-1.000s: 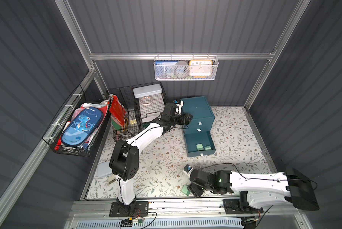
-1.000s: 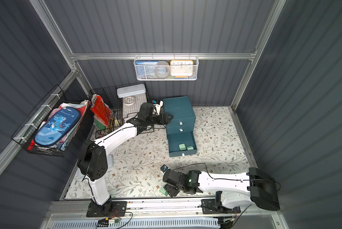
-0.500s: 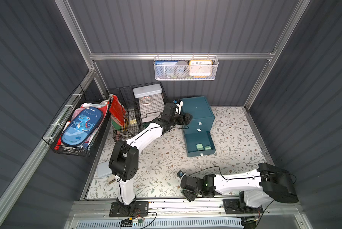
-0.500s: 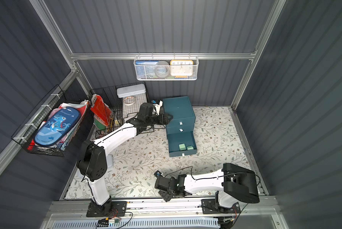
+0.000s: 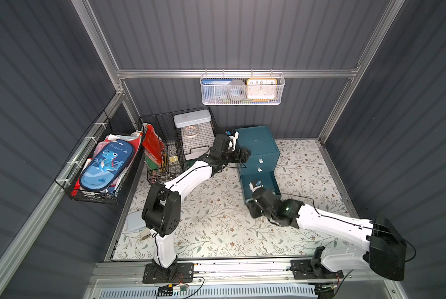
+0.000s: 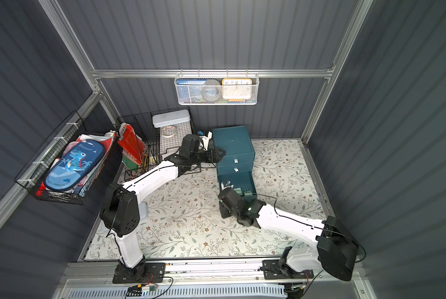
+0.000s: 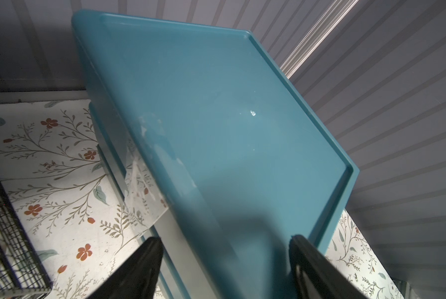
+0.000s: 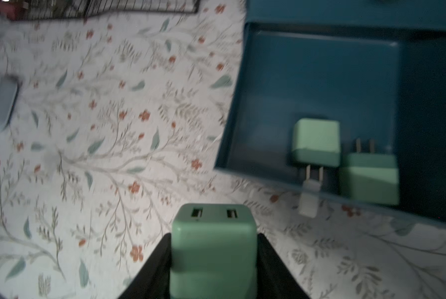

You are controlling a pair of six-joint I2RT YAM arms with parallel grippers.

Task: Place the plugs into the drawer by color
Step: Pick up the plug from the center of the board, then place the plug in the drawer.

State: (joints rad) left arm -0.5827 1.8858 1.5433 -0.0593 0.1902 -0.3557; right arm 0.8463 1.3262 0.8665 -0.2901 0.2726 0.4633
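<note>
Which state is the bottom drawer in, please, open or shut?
Open: the bottom drawer juts out of the cabinet, with two green plugs lying inside.

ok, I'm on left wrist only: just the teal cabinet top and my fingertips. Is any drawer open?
Observer: Yes. The bottom drawer of the cabinet is pulled out. The upper two look shut.
Operator: Anything in it?
Observer: Two mint green plugs lie side by side inside.
Operator: And the right arm?
Observer: The right gripper is shut on a third mint green plug, close by the open drawer.
</note>
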